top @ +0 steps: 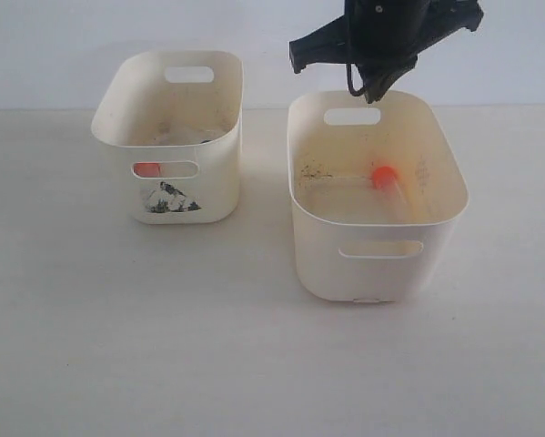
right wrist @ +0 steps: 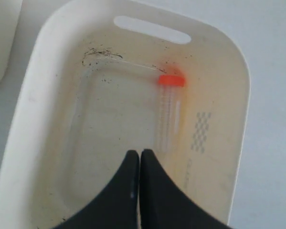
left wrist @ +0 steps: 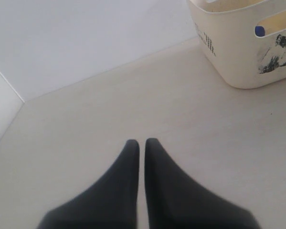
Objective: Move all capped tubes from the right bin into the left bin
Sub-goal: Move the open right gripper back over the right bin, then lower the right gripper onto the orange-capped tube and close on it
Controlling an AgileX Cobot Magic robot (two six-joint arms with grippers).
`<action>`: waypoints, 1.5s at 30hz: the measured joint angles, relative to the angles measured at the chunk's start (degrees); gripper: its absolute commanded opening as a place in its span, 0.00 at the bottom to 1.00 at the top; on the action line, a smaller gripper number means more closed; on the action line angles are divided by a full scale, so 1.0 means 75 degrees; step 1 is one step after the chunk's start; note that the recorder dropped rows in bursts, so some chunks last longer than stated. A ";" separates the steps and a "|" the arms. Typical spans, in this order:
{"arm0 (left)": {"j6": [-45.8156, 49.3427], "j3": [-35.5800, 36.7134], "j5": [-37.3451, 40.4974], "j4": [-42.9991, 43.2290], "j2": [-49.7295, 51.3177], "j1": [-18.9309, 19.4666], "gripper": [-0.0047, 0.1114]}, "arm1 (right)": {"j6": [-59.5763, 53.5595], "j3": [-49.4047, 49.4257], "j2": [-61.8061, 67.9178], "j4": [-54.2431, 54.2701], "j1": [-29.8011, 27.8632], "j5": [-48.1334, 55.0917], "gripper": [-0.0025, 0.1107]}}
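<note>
Right hand: black two-finger right gripper [right wrist: 139, 155] — fingers pressed together with nothing between them. It hangs over the far rim of the larger bin, at the top, right of centre in the exterior view.
Left hand: black left gripper [left wrist: 142, 143] — also closed and empty, over the bare pale table [left wrist: 85, 119].
Tube to move: one clear plastic tube with an orange-red screw cap [right wrist: 169, 114] lies flat on the floor of the larger plain cream plastic bin [top: 327, 264], right of centre in the exterior frame, with its cap toward the far wall.
Destination: the smaller cream plastic bin with the black mountain picture [top: 219, 137] stands upper left in the exterior frame, apart from the larger bin. An orange-red cap [top: 147, 169] and a blue cap [left wrist: 259, 31] show through its slots.
Progress: probably near the end, as only this one tube shows in the larger bin.
Step in hand: likely the reach for this tube.
Doing it well: spread the fingers before descending and come straight down, clear of the walls. Straddle the tube across its width at mid-body and close gently, since a round, smooth tube may roll. Lift above the rim before crossing over.
</note>
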 measured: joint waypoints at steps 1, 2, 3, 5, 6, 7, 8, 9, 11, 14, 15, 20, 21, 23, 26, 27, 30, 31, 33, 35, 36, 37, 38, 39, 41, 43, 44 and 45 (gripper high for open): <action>0.0000 0.0000 0.0000 0.0000 0.0000 0.0000 0.08 | 0.0142 0.0000 0.0000 0.0000 0.0000 0.0000 0.02; 0.0000 0.0000 0.0000 0.0000 0.0000 0.0000 0.08 | 0.0220 0.0000 0.0016 0.0000 0.0000 0.0000 0.02; 0.0000 0.0000 0.0000 0.0000 0.0000 0.0000 0.08 | 0.0260 0.0000 0.0054 0.0015 -0.0018 0.0000 0.02; 0.0000 0.0000 0.0000 0.0000 0.0000 0.0000 0.08 | 0.0423 0.0000 0.0209 0.0093 -0.0071 0.0000 0.02; 0.0000 0.0000 0.0000 0.0000 0.0000 0.0000 0.08 | 0.0508 0.0000 0.0322 0.0146 -0.0101 0.0000 0.02; 0.0000 0.0000 0.0000 0.0000 0.0000 0.0000 0.08 | 0.0588 0.0000 0.0456 0.0176 -0.0134 0.0000 0.02; 0.0000 0.0000 0.0000 0.0000 0.0000 0.0000 0.08 | 0.0628 0.0000 0.0596 0.0212 -0.0149 0.0012 0.02; 0.0000 0.0000 0.0000 0.0000 0.0000 0.0000 0.08 | 0.0646 0.0018 0.0731 0.0276 -0.0160 0.0012 0.02; 0.0000 0.0000 0.0000 0.0000 0.0000 0.0000 0.08 | 0.0663 0.0036 0.0963 0.0389 -0.0180 0.0012 0.02; 0.0000 0.0000 0.0000 0.0000 0.0000 0.0000 0.08 | 0.0626 0.0049 0.1262 0.0459 -0.0184 0.0012 0.02; 0.0000 0.0000 0.0000 0.0000 0.0000 0.0000 0.08 | 0.0608 0.0049 0.1353 0.0457 -0.0197 0.0012 0.02; 0.0000 0.0000 0.0000 0.0000 0.0000 0.0000 0.08 | 0.0579 0.0049 0.1650 0.0632 -0.0345 0.0012 0.02; 0.0000 0.0000 0.0000 0.0000 0.0000 0.0000 0.08 | 0.0539 0.0049 0.1665 0.0727 -0.0384 0.0012 0.02; 0.0000 0.0000 0.0000 0.0000 0.0000 0.0000 0.08 | 0.0411 0.0049 0.1665 0.0929 -0.0495 0.0012 0.02; 0.0000 0.0000 0.0000 0.0000 0.0000 0.0000 0.08 | 0.0231 0.0049 0.1665 0.1311 -0.0774 0.0012 0.02; 0.0000 0.0000 0.0000 0.0000 0.0000 0.0000 0.08 | 0.0212 0.0049 0.1665 0.1316 -0.0854 0.0012 0.02; 0.0000 0.0000 0.0000 0.0000 0.0000 0.0000 0.08 | 0.0182 0.0049 0.1665 0.1399 -0.0854 0.0012 0.02; 0.0000 0.0000 0.0000 0.0000 0.0000 0.0000 0.08 | 0.0182 0.0049 0.1665 0.1411 -0.0854 0.0012 0.02; 0.0000 0.0000 0.0000 0.0000 0.0000 0.0000 0.08 | 0.0182 0.0049 0.1665 0.1427 -0.0840 0.0012 0.02; 0.0000 0.0000 0.0000 0.0000 0.0000 0.0000 0.08 | 0.0182 0.0049 0.1665 0.1427 -0.0778 0.0012 0.02; 0.0000 0.0000 0.0000 0.0000 0.0000 0.0000 0.08 | 0.0182 0.0049 0.1665 0.1427 -0.0742 0.0012 0.02; 0.0000 0.0000 0.0000 0.0000 0.0000 0.0000 0.08 | 0.0204 0.0049 0.1682 0.1427 -0.0726 0.0012 0.02; 0.0000 0.0000 0.0000 0.0000 0.0000 0.0000 0.08 | 0.0218 0.0049 0.1699 0.1443 -0.0726 0.0012 0.02; 0.0000 0.0000 0.0000 0.0000 0.0000 0.0000 0.08 | 0.0236 0.0049 0.1765 0.1443 -0.0726 0.0012 0.02; 0.0000 0.0000 0.0000 0.0000 0.0000 0.0000 0.08 | 0.0236 0.0049 0.1921 0.1426 -0.0726 0.0012 0.02; 0.0000 0.0000 0.0000 0.0000 0.0000 0.0000 0.08 | 0.0236 0.0049 0.2082 0.1426 -0.0726 0.0012 0.02; 0.0000 0.0000 0.0000 0.0000 0.0000 0.0000 0.08 | 0.0236 0.0049 0.2134 0.1426 -0.0726 0.0012 0.02; 0.0000 0.0000 0.0000 0.0000 0.0000 0.0000 0.08 | 0.0236 0.0049 0.2179 0.1426 -0.0726 0.0012 0.02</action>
